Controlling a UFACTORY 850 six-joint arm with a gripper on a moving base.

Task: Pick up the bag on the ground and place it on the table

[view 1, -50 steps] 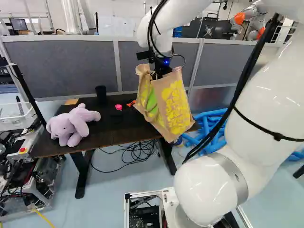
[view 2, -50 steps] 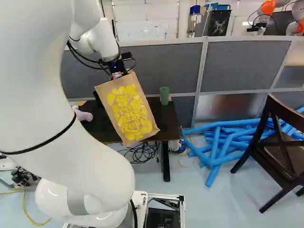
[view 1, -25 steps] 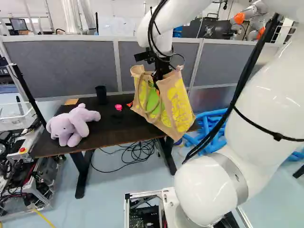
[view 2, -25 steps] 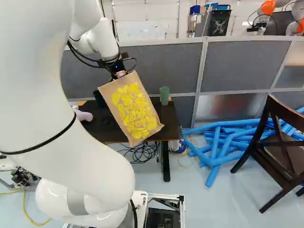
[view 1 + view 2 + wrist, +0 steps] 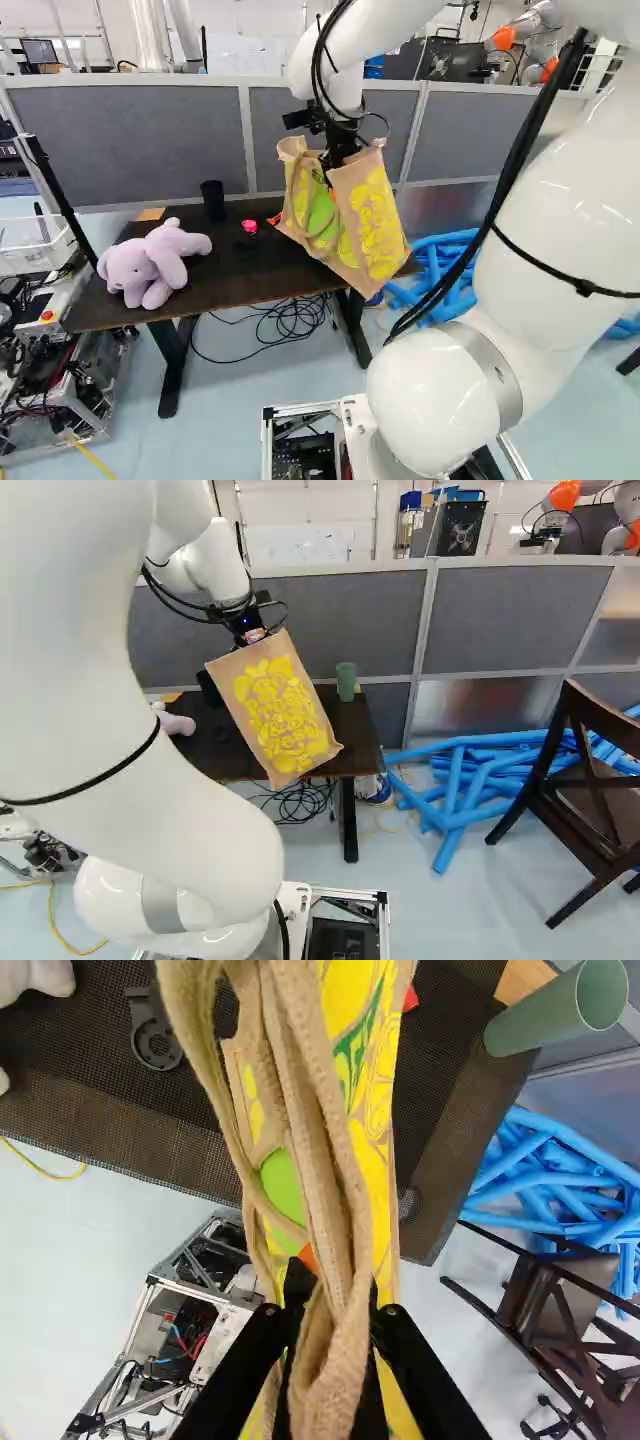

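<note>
At far left, white open basket (image 5: 34, 262), contents hard to make out. Next, on dark, straight-edged worktop (image 5: 215, 282), lavender plush elephant (image 5: 160, 262) of soft, rounded form; behind and to its right, black cup (image 5: 213, 200) with hidden interior. Farther right, small pink object (image 5: 249, 226), then orange object (image 5: 273, 218) partly cut off by the bag. Toward the worktop's right end, hand (image 5: 336, 165) clenched on the looped fabric handles (image 5: 345, 1290) of the bag (image 5: 285, 715), both fingers in contact. Bag hung tilted from this grasp, seen against the worktop's right part; contact with its surface impossible to confirm. Coarse tan weave, flat panels, bold yellow print; green and orange patches near the handles, print or contents uncertain. Beyond, smooth green cup (image 5: 346, 682), upright and tapered, hidden from the left base view. Farther right, tangled heap of blue tubes (image 5: 455, 800); at far right, dark slat-backed chair (image 5: 590, 798), cut off by the right base view's edge.
</note>
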